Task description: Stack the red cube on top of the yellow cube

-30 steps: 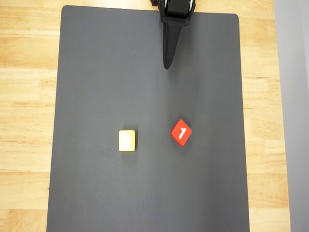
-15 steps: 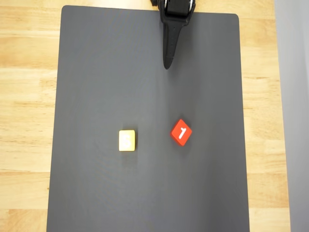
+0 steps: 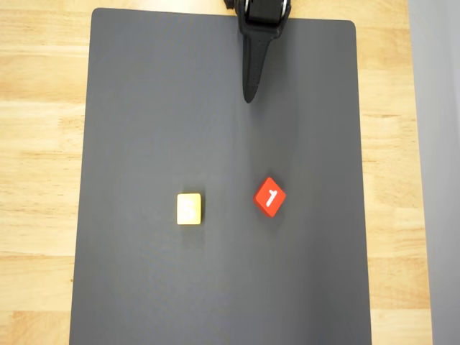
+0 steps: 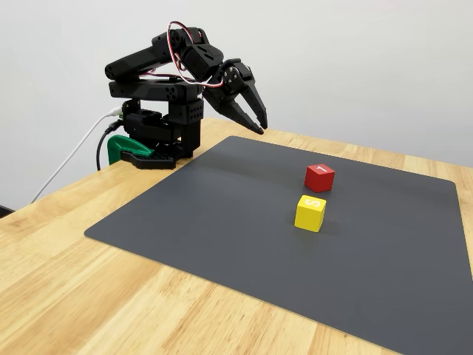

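Your gripper (image 4: 259, 124) hangs above the far edge of the dark mat (image 3: 144, 108), folded back close to the arm's base (image 4: 159, 126), with nothing between its fingers. In the overhead view the fingers (image 3: 249, 79) read as a single black point aimed down the mat, so the gap looks narrow or closed; in the fixed view the two tips sit close together with only a slim gap showing.

The red cube (image 3: 269, 196) sits on the mat, turned so its corners point up and down in the overhead view, with a white "1" on its top face. The yellow cube (image 3: 189, 209) rests on the same mat, squared to the mat's edges, to the left of the red one in the overhead view and apart from it. In the fixed view the yellow cube (image 4: 310, 212) is nearer the camera, the red cube (image 4: 319, 177) just behind it. Both cubes are well apart from your gripper.

The mat lies on a light wooden tabletop (image 4: 66, 296). A white cable (image 4: 70, 159) runs to the base, beside a green clamp (image 4: 118, 148).
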Tool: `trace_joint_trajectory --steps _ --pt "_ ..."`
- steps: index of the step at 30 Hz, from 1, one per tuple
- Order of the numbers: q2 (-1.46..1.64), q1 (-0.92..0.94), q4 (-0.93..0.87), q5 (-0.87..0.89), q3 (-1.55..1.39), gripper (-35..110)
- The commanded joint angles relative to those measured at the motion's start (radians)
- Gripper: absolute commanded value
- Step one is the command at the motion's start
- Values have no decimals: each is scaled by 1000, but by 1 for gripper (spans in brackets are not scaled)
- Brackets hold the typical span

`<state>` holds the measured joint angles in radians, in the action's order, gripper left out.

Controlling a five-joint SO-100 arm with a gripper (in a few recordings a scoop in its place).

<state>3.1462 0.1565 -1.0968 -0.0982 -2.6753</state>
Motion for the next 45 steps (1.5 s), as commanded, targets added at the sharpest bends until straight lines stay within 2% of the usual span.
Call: trace_joint_trajectory --steps 1,45 --pt "-3 9 -5 -9 2 1" --pt "-3 -15 -5 -40 2 0"
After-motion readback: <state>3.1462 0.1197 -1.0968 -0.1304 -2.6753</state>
